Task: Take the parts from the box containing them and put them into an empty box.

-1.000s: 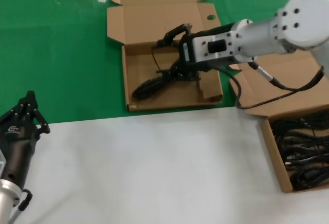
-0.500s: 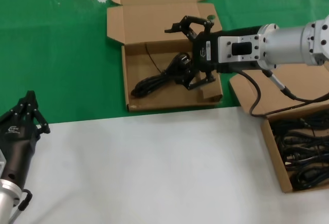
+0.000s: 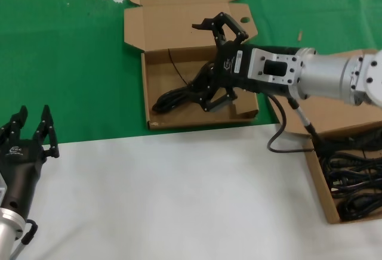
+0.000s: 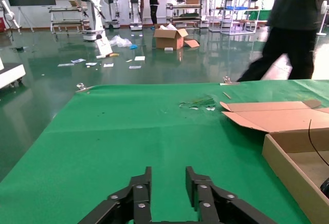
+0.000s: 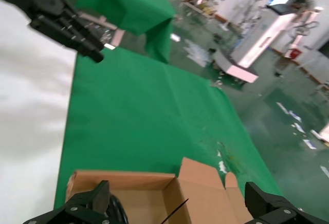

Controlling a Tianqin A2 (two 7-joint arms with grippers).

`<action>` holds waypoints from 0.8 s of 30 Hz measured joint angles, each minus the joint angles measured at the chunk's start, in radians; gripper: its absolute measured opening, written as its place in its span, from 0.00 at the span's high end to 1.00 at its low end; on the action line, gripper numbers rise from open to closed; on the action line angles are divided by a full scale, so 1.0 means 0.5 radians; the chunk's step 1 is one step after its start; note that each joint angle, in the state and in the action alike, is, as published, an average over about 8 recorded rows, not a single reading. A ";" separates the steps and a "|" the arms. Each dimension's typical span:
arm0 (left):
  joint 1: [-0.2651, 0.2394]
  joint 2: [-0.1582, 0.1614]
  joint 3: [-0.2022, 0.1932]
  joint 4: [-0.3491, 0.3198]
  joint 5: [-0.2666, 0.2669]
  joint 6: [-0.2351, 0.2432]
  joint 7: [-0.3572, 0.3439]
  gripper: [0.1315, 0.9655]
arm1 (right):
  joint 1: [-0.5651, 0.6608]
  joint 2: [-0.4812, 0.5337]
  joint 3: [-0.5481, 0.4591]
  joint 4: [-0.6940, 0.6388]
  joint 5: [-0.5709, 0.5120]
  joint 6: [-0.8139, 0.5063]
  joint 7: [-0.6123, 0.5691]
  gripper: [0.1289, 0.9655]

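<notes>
Green cloth [image 3: 71,63] under holed box [image 3: 179,30]; white tabletop [image 3: 167,200] nearer.

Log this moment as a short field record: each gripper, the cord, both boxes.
right gripper: open, over the box with round holes, holding nothing
delivered cord: lying loose on that box's floor, plug end beside the gripper
left gripper: open, parked at the near left edge, apart from both boxes
source box: at the robot's right, more black cords piled inside
surface: green cloth far, white sheet near
</notes>
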 joint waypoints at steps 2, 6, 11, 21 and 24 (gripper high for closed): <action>0.000 0.000 0.000 0.000 0.000 0.000 0.000 0.83 | -0.051 -0.010 0.027 0.020 0.024 0.052 0.009 0.11; 0.000 0.000 0.000 0.000 0.000 0.000 0.000 0.74 | -0.154 -0.030 0.080 0.059 0.073 0.156 0.027 0.06; 0.000 0.000 0.000 0.000 0.000 0.000 0.001 0.63 | -0.283 -0.056 0.147 0.109 0.133 0.286 0.049 0.02; 0.000 0.000 0.000 0.000 0.000 0.000 0.001 0.44 | -0.542 -0.107 0.282 0.209 0.255 0.548 0.094 0.00; 0.000 0.000 0.000 0.000 0.000 0.000 0.001 0.36 | -0.619 -0.122 0.323 0.239 0.291 0.626 0.107 0.00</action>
